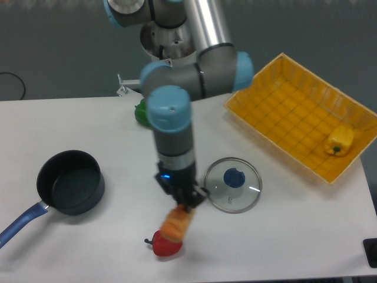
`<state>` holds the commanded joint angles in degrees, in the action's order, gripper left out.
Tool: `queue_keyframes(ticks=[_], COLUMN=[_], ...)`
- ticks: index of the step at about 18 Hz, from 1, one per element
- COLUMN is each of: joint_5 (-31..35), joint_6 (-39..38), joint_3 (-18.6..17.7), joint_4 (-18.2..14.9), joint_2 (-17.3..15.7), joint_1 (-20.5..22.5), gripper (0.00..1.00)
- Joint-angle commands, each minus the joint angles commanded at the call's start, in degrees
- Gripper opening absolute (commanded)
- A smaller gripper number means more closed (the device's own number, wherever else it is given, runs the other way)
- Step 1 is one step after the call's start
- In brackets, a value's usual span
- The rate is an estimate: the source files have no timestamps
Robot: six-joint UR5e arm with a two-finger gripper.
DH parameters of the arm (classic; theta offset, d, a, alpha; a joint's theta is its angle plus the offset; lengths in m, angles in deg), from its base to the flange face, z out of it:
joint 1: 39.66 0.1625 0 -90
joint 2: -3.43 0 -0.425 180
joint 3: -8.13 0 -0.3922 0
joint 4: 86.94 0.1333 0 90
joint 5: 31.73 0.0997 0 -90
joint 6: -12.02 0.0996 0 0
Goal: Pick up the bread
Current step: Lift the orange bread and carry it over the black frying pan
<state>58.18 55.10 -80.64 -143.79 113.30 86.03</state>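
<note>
The bread (177, 224) is a small orange-brown ridged loaf hanging tilted in the air, just above the red pepper (165, 247). My gripper (184, 204) is shut on the loaf's upper end, near the table's front middle. The wrist hides the small tan egg. The loaf overlaps the top of the red pepper in this view; whether they touch I cannot tell.
A glass lid with a blue knob (233, 184) lies right of the gripper. A dark pot with a blue handle (70, 182) sits at the left. A green pepper (140, 112) peeks from behind the arm. The yellow basket (294, 124) at the back right holds a yellow pepper (340, 140).
</note>
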Motion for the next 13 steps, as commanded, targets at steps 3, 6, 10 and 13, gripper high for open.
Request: queue_keyframes(ticks=[3,6,10,13], joint_5=[0.3,2.0,2.1,2.1], joint_6=[-4.0,-7.6,-11.3,-11.4], joint_3=[0.0,-0.2,-0.6,-2.2], joint_4=[-2.2,-2.8,-3.4,-3.9], joint_2=[-0.5,-0.3,0.0,-0.4], joint_1=[-4.1,-8.8,-12.8,-14.5], gripper=[0.30,0.30,0.31,0.31])
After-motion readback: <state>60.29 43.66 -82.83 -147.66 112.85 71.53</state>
